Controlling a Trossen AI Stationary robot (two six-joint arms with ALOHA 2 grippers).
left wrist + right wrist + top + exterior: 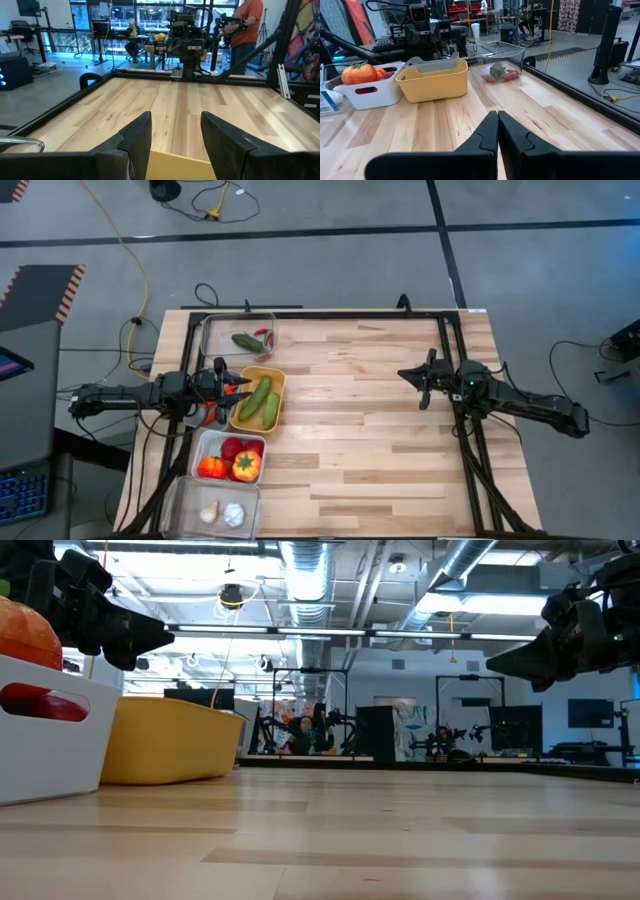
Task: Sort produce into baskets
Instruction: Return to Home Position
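Note:
My left gripper (238, 385) (175, 120) is open and empty, just above the left rim of the yellow basket (258, 398) (175, 165), which holds two green cucumbers (262, 400). Orange carrots (209, 414) show partly under the left arm; the grey basket (432, 64) sits there, behind the yellow one. The white basket (228, 458) holds red tomatoes and orange-yellow peppers (246, 466). One clear basket (240, 337) holds chillies, the other (212, 510) garlic bulbs. My right gripper (420, 385) (497, 116) is shut and empty above the bare table on the right.
The baskets stand in a row along the table's left side. A black frame (330, 317) runs along the far edge and down both sides of the table. The wooden tabletop (370, 430) between the arms is bare. People show in the room behind (247, 25).

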